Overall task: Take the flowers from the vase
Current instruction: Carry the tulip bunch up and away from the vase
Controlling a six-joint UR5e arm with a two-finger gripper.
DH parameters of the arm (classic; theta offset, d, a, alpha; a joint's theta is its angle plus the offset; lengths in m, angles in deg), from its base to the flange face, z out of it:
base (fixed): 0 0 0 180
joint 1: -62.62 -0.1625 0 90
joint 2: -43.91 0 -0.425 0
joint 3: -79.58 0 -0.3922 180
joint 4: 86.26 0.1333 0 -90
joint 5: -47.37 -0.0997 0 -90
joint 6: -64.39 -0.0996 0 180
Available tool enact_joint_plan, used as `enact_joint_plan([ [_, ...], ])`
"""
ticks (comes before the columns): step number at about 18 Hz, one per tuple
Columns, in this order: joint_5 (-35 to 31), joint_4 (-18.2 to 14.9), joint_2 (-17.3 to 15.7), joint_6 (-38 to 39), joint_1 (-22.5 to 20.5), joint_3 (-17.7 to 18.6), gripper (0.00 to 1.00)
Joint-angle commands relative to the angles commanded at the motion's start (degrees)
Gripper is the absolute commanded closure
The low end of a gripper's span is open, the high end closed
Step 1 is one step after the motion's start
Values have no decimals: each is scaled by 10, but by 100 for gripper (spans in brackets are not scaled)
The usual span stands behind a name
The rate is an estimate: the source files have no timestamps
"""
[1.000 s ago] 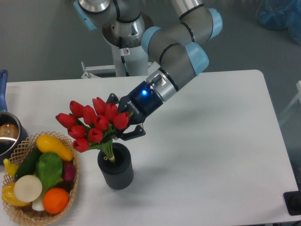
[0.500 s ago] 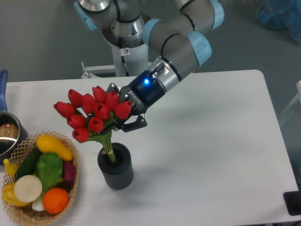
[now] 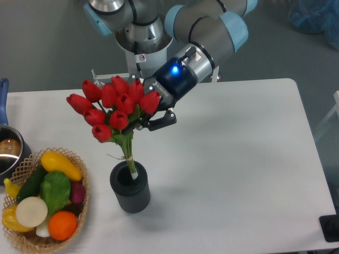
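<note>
The flowers [image 3: 114, 107], a bunch of red tulips with green leaves and tied pale stems, hang tilted above the vase [image 3: 130, 188]. Only the stem tips still reach into the vase's mouth. The vase is a small dark grey ribbed cylinder standing on the white table. My gripper [image 3: 149, 117] comes in from the upper right and is shut on the flowers just under the blooms. One dark finger [image 3: 163, 121] shows on the right side of the bunch; the other is hidden behind the blooms.
A wicker basket [image 3: 21, 238] of vegetables sits at the table's front left corner. A metal pot [image 3: 9, 153] with a blue handle stands at the left edge. The robot's base [image 3: 140, 58] rises behind the table.
The gripper has risen and moved slightly right with the flowers in its grip. The stems have slid up out of the vase until only their tips remain inside.
</note>
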Motion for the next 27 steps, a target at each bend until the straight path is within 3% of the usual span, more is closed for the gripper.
enact_joint_plan([
  [8, 32, 0, -16, 11, 3, -4, 66],
  [12, 33, 0, -27, 53, -3, -20, 66],
  [18, 27, -2, -33, 92, -54, -35, 66],
  [27, 21, -4, -31, 109, -170, -61, 66],
])
